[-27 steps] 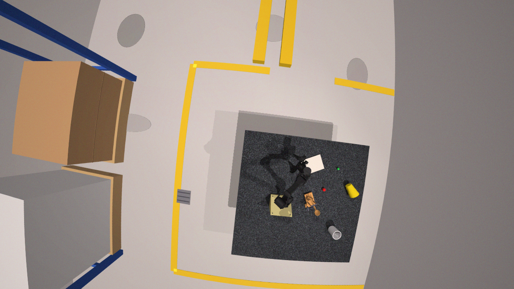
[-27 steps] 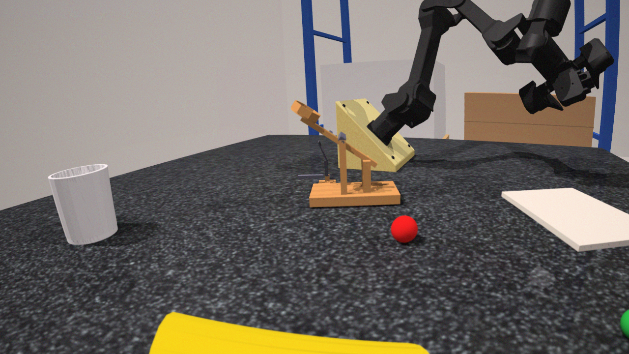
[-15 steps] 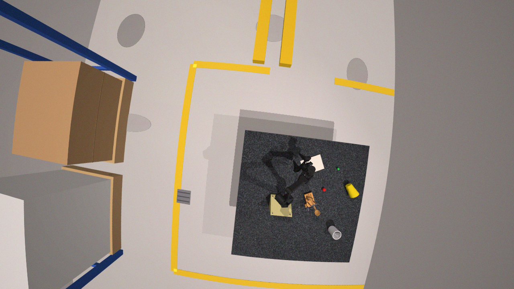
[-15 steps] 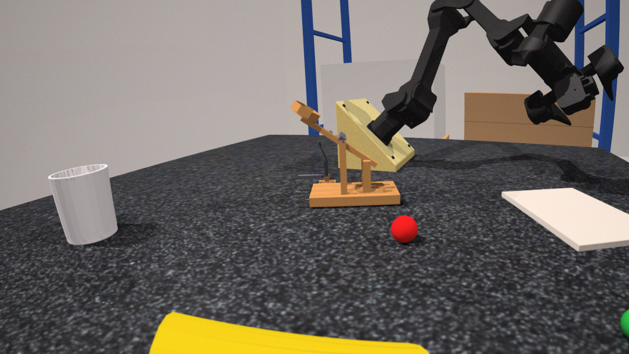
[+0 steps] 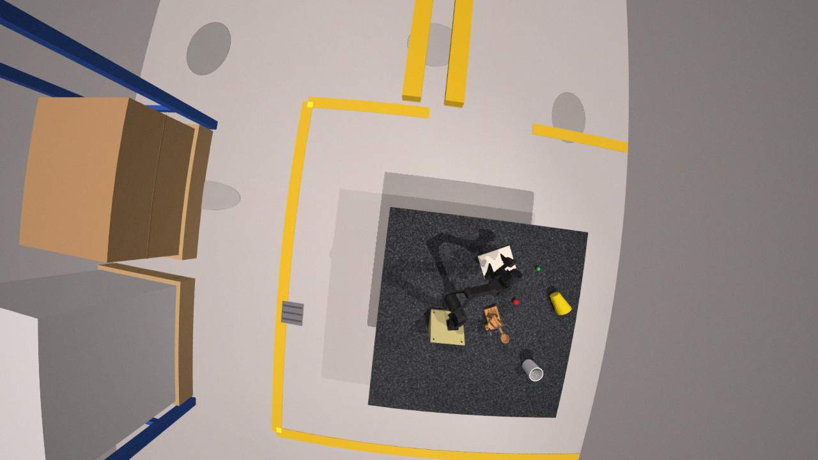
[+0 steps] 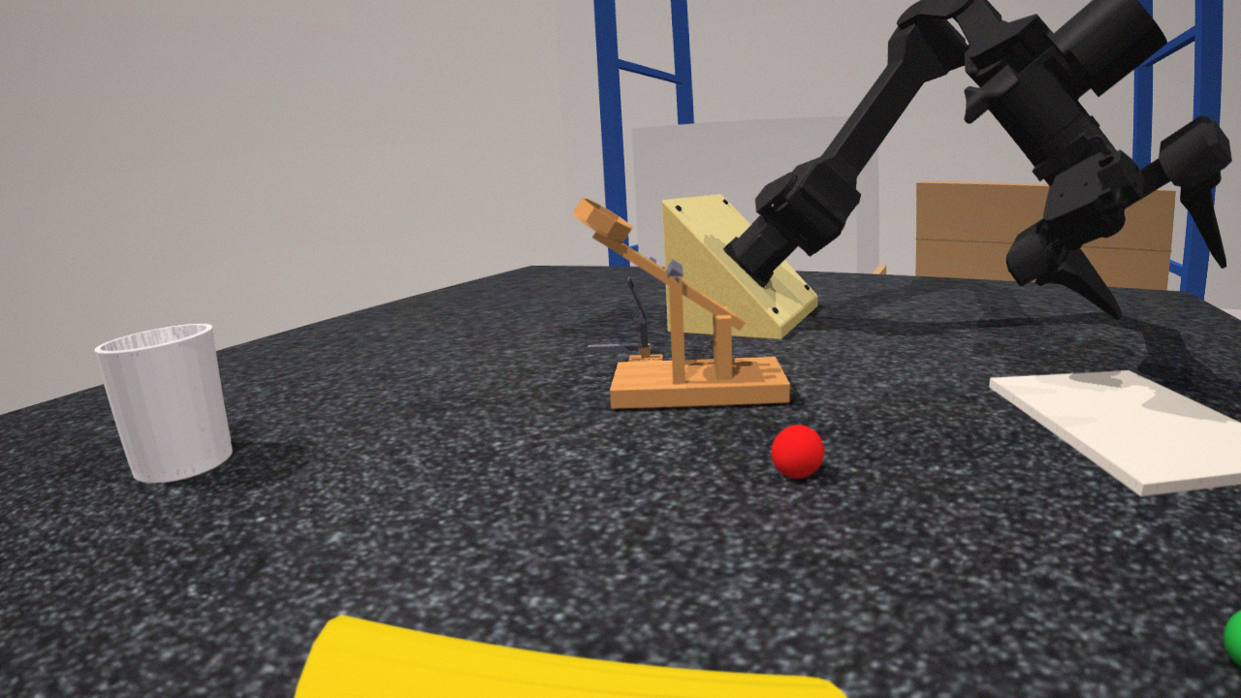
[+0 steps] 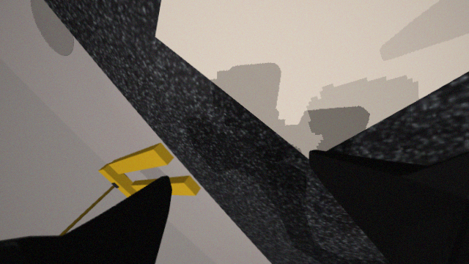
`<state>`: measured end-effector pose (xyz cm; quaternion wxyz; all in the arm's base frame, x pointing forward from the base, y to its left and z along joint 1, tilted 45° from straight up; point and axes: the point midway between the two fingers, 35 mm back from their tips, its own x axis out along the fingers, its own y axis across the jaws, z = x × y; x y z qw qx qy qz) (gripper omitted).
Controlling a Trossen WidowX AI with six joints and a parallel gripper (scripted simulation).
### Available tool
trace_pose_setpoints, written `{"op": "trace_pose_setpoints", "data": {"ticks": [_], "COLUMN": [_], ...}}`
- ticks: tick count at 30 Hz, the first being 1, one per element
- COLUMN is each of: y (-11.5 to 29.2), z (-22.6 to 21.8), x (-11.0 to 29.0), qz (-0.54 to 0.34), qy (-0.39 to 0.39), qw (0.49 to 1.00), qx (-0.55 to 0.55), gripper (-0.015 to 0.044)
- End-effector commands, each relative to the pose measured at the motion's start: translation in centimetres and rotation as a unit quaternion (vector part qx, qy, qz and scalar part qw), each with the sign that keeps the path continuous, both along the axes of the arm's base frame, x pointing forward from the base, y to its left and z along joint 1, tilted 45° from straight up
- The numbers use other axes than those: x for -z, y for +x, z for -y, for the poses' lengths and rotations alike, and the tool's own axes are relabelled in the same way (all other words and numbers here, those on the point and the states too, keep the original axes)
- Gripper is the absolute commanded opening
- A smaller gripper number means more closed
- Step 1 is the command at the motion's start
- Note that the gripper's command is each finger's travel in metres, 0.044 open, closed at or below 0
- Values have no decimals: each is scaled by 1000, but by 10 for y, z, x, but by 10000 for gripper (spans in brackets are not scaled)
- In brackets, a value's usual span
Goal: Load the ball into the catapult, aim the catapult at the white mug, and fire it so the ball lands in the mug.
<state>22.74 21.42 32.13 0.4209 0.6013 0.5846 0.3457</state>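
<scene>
My gripper (image 5: pixel 499 267) (image 6: pixel 1170 290) (image 7: pixel 242 169) is open and empty, fingers wide apart above the white board, away from both balls. A red ball (image 5: pixel 516 301) (image 6: pixel 797 451) lies on the dark table top beside the wooden catapult (image 5: pixel 492 317) (image 6: pixel 698 396). A green ball (image 5: pixel 538 268) (image 6: pixel 1233 639) lies farther off, cut by the edge in the exterior view. The catapult's spoon cup (image 5: pixel 504 338) (image 6: pixel 601 219) is raised on the mug side, with no ball seen in it. The white mug (image 5: pixel 532 368) (image 6: pixel 169 407) stands upright.
The flat white board (image 5: pixel 503 251) (image 6: pixel 1119 416) (image 7: pixel 205 37) lies under the gripper, with shadows on it. A yellow tapered object (image 5: pixel 560 303) (image 6: pixel 555 666) lies beyond the red ball. The arm is mounted on a sloped yellowish base (image 5: pixel 443 337) (image 6: pixel 715 295) behind the catapult.
</scene>
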Motion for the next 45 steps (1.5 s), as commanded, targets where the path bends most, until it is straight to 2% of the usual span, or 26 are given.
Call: {"op": "trace_pose_setpoints", "data": {"ticks": [1,10,19,27,35,43,45], "y": [39,96,116,99,49,37,37], "z": [23,87,166,240,304,313,313], "x": [20,75,139,192,227,231,231], "qz": [-5,-40,-123,-223,-334,-352,-352], "qy": [-36,-124,-217,-282,-293,-286,-286], "qw": [997,975,937,899,874,872,872], "qx": [70,182,244,249,199,185,185], "gripper": [440,440,440,440,440,440,387]}}
